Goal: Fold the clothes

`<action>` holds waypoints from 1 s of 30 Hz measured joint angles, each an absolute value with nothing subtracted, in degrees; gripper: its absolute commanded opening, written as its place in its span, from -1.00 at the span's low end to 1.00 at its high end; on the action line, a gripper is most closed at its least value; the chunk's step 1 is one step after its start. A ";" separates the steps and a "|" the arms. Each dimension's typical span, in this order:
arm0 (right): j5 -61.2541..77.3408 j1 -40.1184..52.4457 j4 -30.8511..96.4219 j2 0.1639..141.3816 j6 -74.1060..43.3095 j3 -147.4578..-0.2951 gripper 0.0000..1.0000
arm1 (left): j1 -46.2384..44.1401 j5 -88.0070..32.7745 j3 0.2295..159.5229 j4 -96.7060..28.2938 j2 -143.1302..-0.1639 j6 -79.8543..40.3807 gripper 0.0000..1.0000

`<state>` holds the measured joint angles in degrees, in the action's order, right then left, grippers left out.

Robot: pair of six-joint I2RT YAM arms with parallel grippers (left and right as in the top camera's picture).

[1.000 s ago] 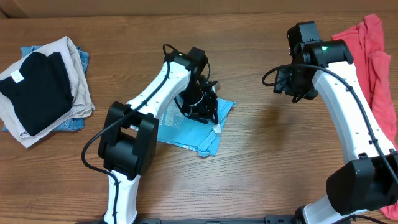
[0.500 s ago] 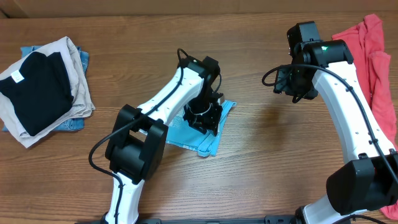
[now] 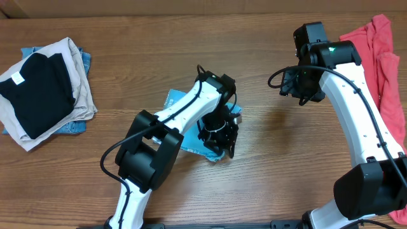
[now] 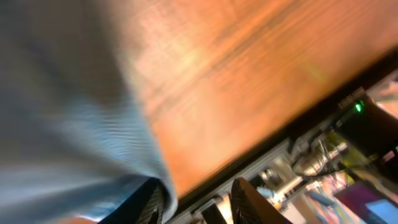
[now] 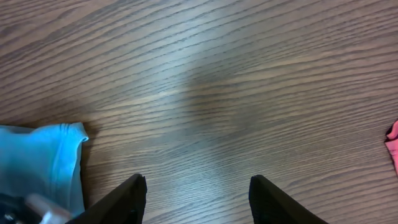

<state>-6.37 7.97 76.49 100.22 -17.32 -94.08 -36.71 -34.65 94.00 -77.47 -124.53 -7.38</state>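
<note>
The light blue T-shirt lies folded small at the table's middle, mostly hidden under my left arm. My left gripper is low over the shirt's right edge. In the blurred left wrist view the blue cloth fills the left side and drapes against the left finger. The fingers stand apart with nothing between them. My right gripper hovers open and empty over bare wood to the right. In the right wrist view a shirt corner shows at the lower left.
A stack of folded clothes, black on beige, sits at the far left. A red garment lies crumpled at the back right edge. The wooden table shows between the arms.
My left arm has swung right and toward the front across the shirt. This uncovered the shirt's upper left part. The right arm has not moved.
</note>
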 measured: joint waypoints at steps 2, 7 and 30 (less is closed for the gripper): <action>-6.35 7.97 76.47 100.22 -17.30 -94.08 0.13 | -36.80 -35.44 94.00 -78.39 -124.53 -7.07 -0.17; -6.37 7.97 76.42 100.22 -17.32 -94.08 0.13 | -36.77 -33.71 94.00 -78.63 -124.53 -7.38 -0.17; -6.35 7.97 76.62 100.22 -17.32 -94.08 0.13 | -38.92 -27.79 93.95 -68.75 -124.53 -10.44 0.11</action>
<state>-6.35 7.97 76.62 100.22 -17.32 -94.08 -38.92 -27.79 93.95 -68.75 -124.53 -10.44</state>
